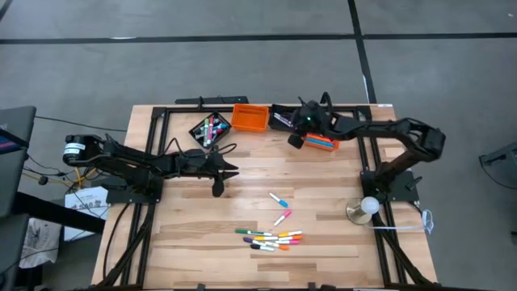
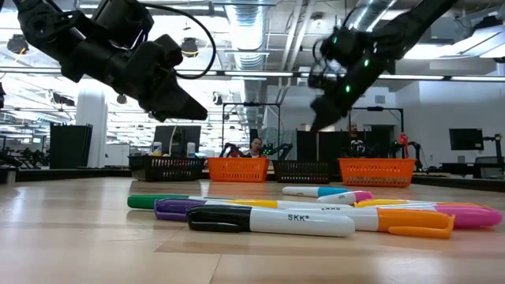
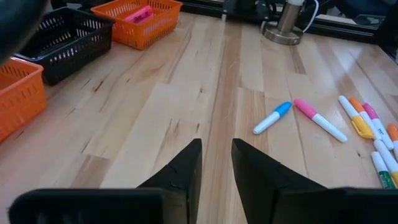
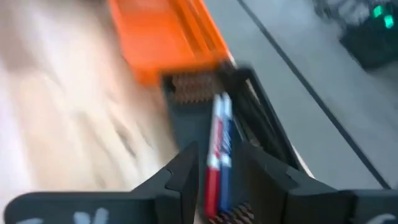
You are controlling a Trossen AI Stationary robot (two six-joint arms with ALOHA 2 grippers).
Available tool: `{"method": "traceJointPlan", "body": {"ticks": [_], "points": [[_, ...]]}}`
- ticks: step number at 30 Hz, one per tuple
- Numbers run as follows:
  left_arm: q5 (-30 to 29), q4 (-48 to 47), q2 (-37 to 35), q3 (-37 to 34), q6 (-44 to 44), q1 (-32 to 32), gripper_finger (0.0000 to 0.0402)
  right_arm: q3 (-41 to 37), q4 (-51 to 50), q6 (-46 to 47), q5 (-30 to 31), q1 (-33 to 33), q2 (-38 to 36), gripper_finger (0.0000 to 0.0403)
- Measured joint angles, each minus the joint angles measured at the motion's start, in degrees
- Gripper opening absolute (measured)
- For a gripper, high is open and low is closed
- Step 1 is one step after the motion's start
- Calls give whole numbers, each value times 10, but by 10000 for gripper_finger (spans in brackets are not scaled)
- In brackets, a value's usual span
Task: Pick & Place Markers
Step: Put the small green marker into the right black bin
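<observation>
The right hand (image 4: 214, 171) pinched two thin markers, red and blue (image 4: 217, 149), over the black mesh bin (image 4: 249, 112), likely to drop them. The left hand (image 3: 216, 163), narrowly spread, hung empty above the wooden tabletop (image 3: 155, 112).

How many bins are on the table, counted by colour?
Orange bins: 2
Black bins: 2
Total: 4
</observation>
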Motion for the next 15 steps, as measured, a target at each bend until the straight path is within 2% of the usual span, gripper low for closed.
{"method": "traceJointPlan", "body": {"ticks": [5, 10, 15], "points": [[0, -16, 0, 0, 0, -6, 88, 0, -3, 21, -11, 69, -71, 108], [-1, -18, 8, 1, -6, -49, 88, 0, -40, 44, -14, 182, -133, 108], [-40, -18, 51, 19, -19, -109, 88, 0, -70, 81, 28, 306, -155, 108]]}}
